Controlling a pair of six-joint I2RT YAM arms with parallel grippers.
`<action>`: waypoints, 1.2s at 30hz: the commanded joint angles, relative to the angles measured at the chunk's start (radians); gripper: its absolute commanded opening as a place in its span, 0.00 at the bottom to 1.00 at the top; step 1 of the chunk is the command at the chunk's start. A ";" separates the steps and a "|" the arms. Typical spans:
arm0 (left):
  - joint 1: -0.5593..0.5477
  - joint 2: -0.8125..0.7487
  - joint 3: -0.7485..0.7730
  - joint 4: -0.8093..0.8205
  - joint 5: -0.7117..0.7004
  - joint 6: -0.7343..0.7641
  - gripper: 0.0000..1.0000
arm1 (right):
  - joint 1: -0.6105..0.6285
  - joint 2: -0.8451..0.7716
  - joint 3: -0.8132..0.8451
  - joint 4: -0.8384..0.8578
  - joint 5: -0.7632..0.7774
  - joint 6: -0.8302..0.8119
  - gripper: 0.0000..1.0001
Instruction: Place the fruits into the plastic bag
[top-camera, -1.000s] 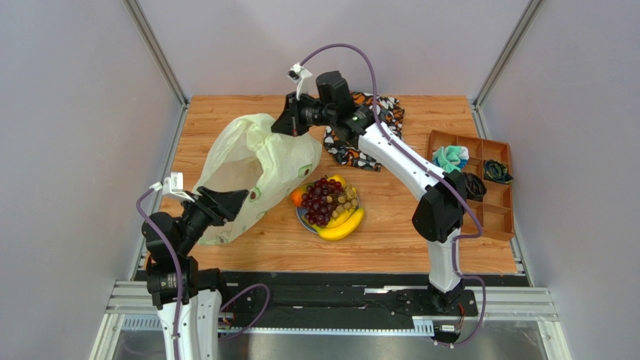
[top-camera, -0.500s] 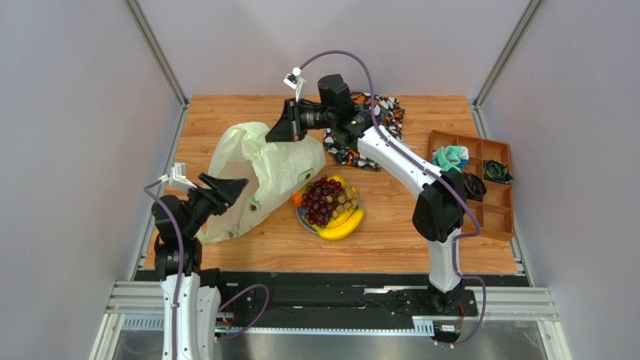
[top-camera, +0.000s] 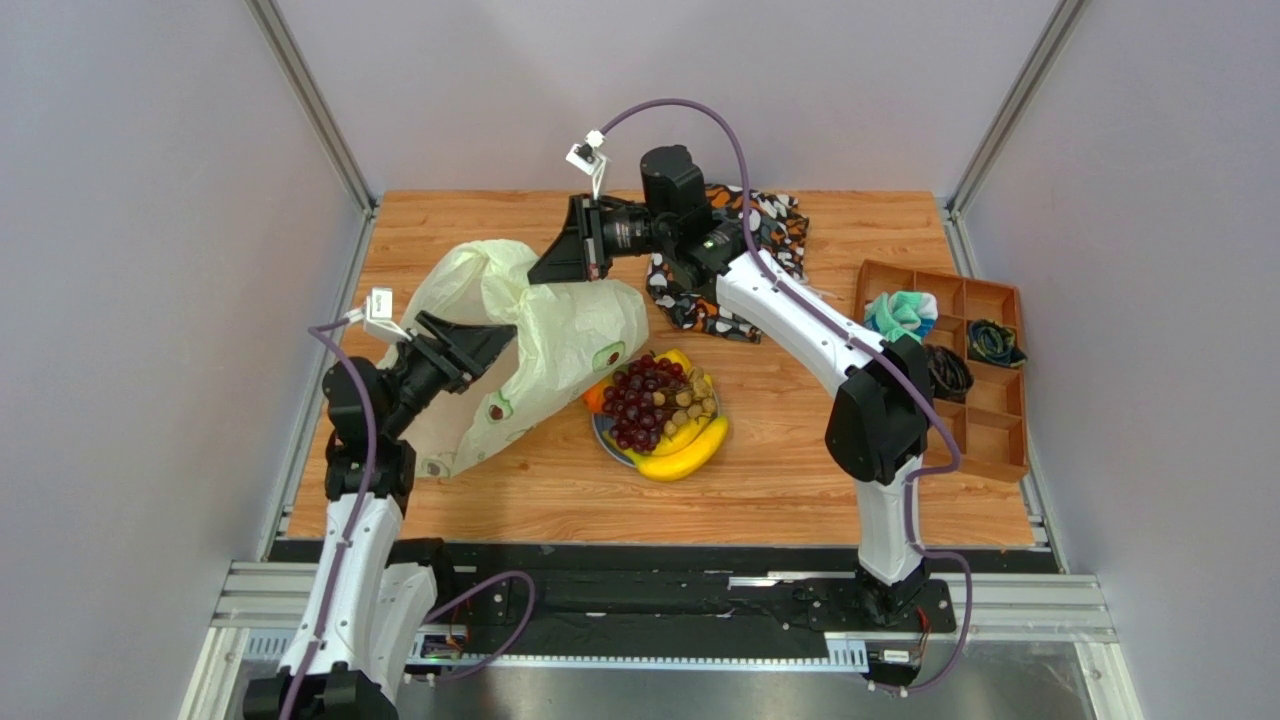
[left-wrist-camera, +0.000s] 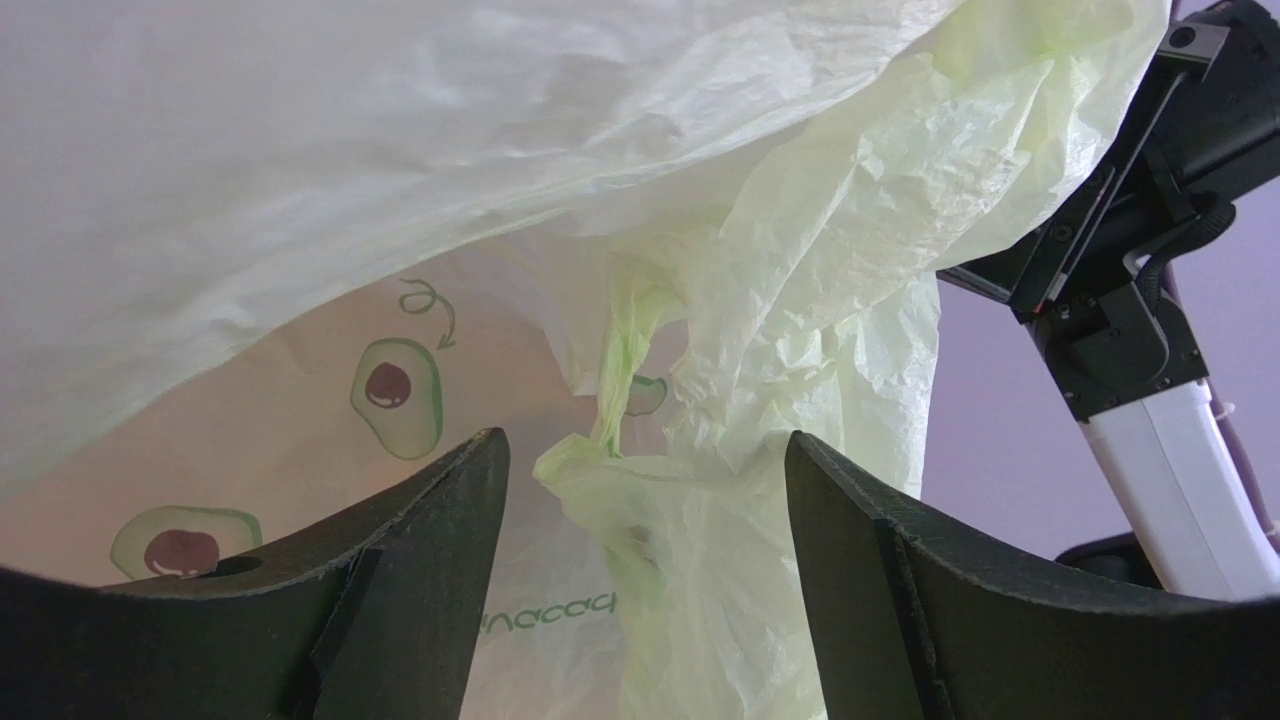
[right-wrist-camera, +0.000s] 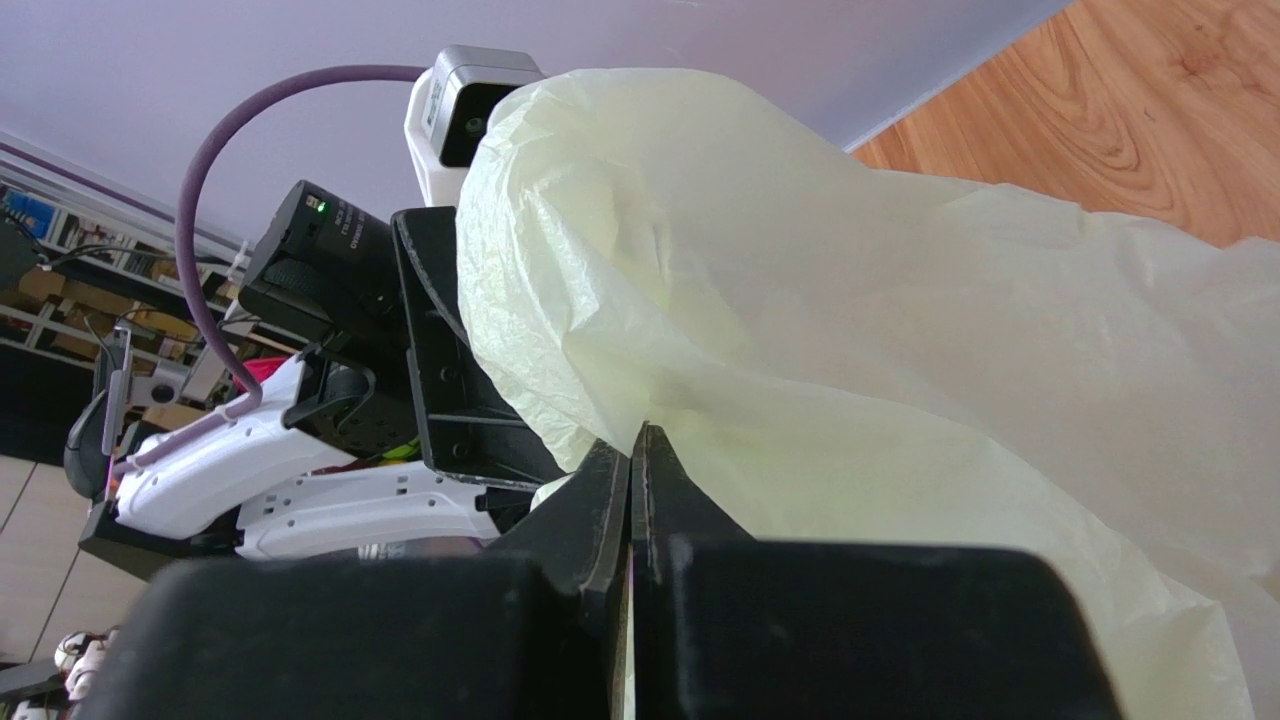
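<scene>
Avocado drawings (left-wrist-camera: 394, 393) and a curly arrow are the print you can make out on the bag (top-camera: 519, 338), plus a line of green lettering (left-wrist-camera: 549, 608) that shows back to front through the film; you can't read it whole. Your right arm (top-camera: 812, 330) reaches over to the bag's top, jaws pressed together and pinching a fold of film, holding that part up off the worktop (top-camera: 781, 480). Your left arm (top-camera: 361, 450) points at the bag from the near left, jaws spread wide, with a twisted strand of film (left-wrist-camera: 616, 360) hanging between them; can't tell if it touches either one. Fruits (top-camera: 657, 408) sit heaped on a blue plate (top-camera: 607, 440) just right of the bag: purple grapes (top-camera: 639, 402) on top, bananas (top-camera: 688, 450) at the near edge, orange (top-camera: 595, 393) on the bag side. Worktop is wood-grain. You've got grey walls on three sides and metal rails in the back corners. Patterned cloth (top-camera: 759, 225) lies at the back, brown compartment tray (top-camera: 992, 443) at far right.
</scene>
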 joint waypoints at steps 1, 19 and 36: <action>-0.044 0.065 0.030 0.188 0.018 -0.008 0.77 | 0.009 -0.009 0.020 0.019 -0.033 0.004 0.00; -0.092 -0.168 0.252 -0.394 -0.219 0.290 0.00 | 0.031 0.068 0.179 -0.234 0.170 -0.171 0.00; -0.092 -0.057 0.513 -0.846 -0.536 0.426 0.00 | 0.188 -0.188 0.000 -0.280 0.615 -0.557 0.78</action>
